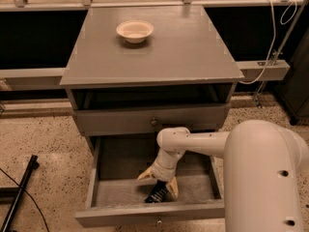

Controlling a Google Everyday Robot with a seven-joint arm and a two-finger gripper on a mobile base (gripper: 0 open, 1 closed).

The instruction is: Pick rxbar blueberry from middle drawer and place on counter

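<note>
Dark rxbar blueberry [157, 195] aslant on open middle drawer [116, 193] floor, between spread gripper [157, 185] fingers, beneath counter [159, 52].

The tabletop [159, 57] is plain grey with no pattern. The bowl [135, 31] on it is cream. The middle drawer [125, 216] is grey too, and its floor looks a darker grey. The claw [158, 183] is down inside that drawer, right over the rxbar blueberry [156, 195]. Its fingers [172, 188] are yellowish tan and stand apart. The bar looks almost black, maybe with tiny white marks. The arm [260, 178] is creamy white. The floor [43, 144] is sandy with dark speckles.
</note>
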